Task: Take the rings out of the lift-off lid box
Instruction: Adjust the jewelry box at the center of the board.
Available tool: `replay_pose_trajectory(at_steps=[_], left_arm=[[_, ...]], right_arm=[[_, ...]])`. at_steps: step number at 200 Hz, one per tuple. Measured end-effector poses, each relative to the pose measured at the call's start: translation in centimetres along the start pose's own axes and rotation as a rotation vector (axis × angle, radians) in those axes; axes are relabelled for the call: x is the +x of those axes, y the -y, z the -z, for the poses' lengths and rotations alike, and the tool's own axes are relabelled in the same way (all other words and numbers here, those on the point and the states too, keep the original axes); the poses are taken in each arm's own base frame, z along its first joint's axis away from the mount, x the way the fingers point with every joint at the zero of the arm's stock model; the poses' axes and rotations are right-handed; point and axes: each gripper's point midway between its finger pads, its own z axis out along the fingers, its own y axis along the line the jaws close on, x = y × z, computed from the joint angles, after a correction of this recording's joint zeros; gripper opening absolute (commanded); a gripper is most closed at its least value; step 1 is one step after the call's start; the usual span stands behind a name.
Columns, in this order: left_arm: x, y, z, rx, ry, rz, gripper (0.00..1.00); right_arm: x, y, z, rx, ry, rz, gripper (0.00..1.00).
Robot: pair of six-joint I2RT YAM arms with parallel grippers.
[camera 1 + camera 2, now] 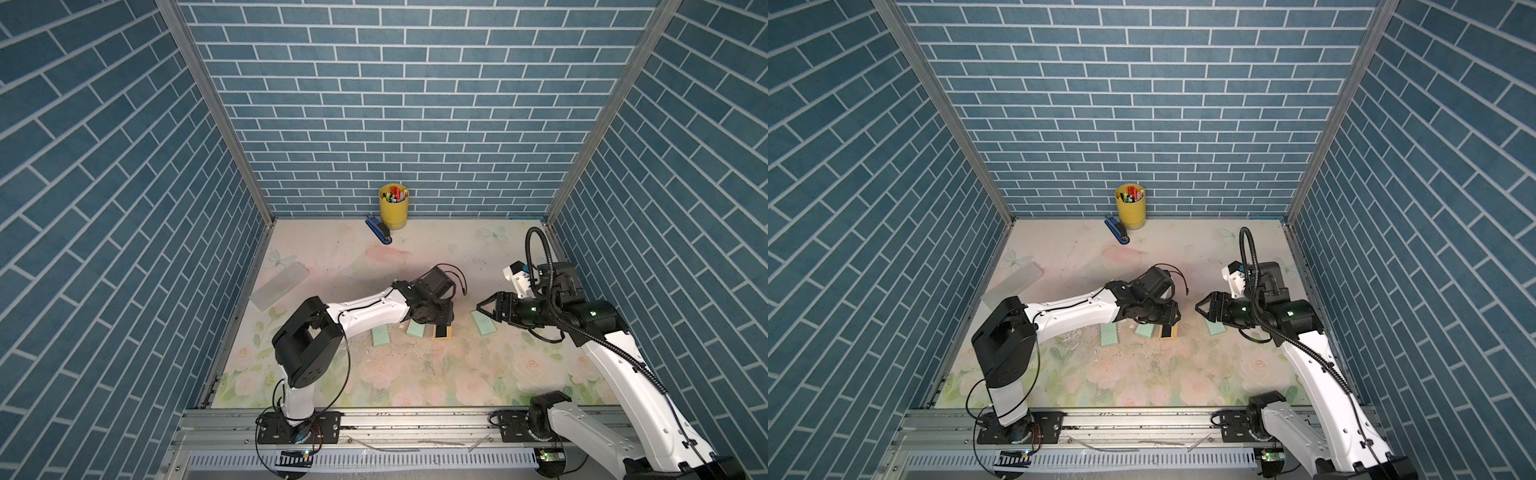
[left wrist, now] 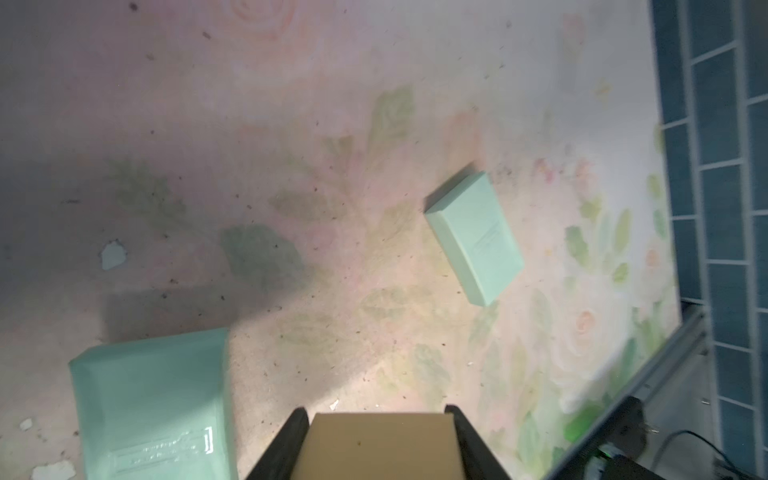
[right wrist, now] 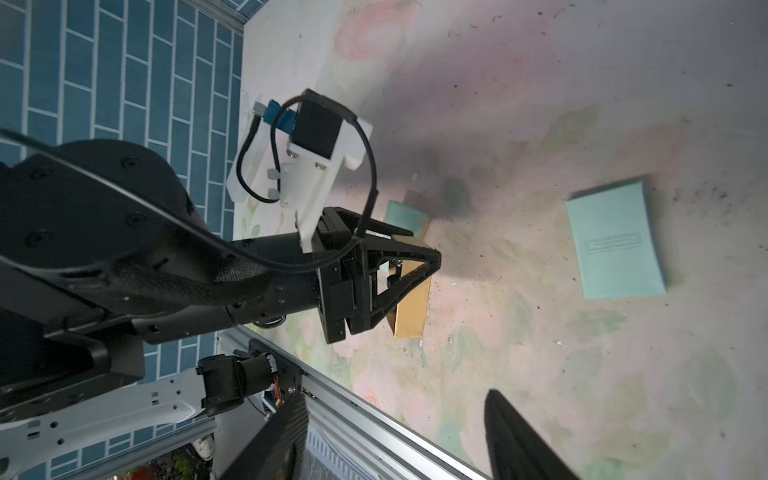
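A yellow cup full of pens stands against the blue brick-patterned back wall, with a blue stapler just beside it. A pale, frosted long block lies flat near the left wall on the flower-printed, speckled surface.
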Motion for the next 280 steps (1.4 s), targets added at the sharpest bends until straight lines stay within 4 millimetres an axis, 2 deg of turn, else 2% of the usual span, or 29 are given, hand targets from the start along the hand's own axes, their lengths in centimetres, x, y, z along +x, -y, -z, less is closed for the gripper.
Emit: replay_pose_trajectory(at_steps=[33, 86, 111, 144, 160, 187, 214, 220, 238, 258, 280], left_arm=[[0.6, -0.1, -2.4, -0.115, -0.033, -0.009, 0.48], [0.9, -0.2, -4.6, -0.193, -0.059, 0.006, 0.48], [1.4, -0.8, -5.1, -0.222, -0.08, 0.007, 0.53], [1.0, -0.5, -5.6, -0.224, -0.084, -0.002, 0.63], [0.9, -0.3, -5.3, -0.225, -0.085, -0.008, 0.66], [0.9, -0.3, -4.8, -0.229, -0.092, -0.025, 0.65], [1.0, -0.6, -2.8, -0.219, -0.084, -0.039, 0.62], [1.2, -0.7, -2.0, -0.211, -0.081, -0.042, 0.61], [1.9, -0.7, 0.4, -0.166, -0.077, -0.048, 0.56], [2.9, -0.5, 2.1, -0.103, -0.075, -0.047, 0.53], [4.2, -0.7, 2.0, -0.054, -0.086, -0.033, 0.52]], right_arm=[[0.0, 1.1, 0.3, 0.053, 0.029, 0.008, 0.66], [0.6, 2.8, -0.5, 0.095, 0.005, -0.006, 0.66], [0.5, 3.2, -0.7, 0.103, 0.002, 0.0, 0.66], [0.8, 3.9, -1.2, 0.114, -0.012, -0.008, 0.67], [0.8, 4.1, -1.2, 0.118, -0.014, -0.007, 0.68], [0.7, 4.3, -1.3, 0.122, -0.016, -0.001, 0.66], [0.7, 4.7, -1.7, 0.131, -0.039, 0.001, 0.62], [0.7, 4.8, -2.0, 0.136, -0.049, -0.001, 0.59], [0.8, 5.8, -3.1, 0.162, -0.097, -0.015, 0.43], [1.1, 6.8, -4.6, 0.181, -0.157, -0.031, 0.44], [1.0, 6.3, -5.3, 0.17, -0.167, 0.003, 0.46]])
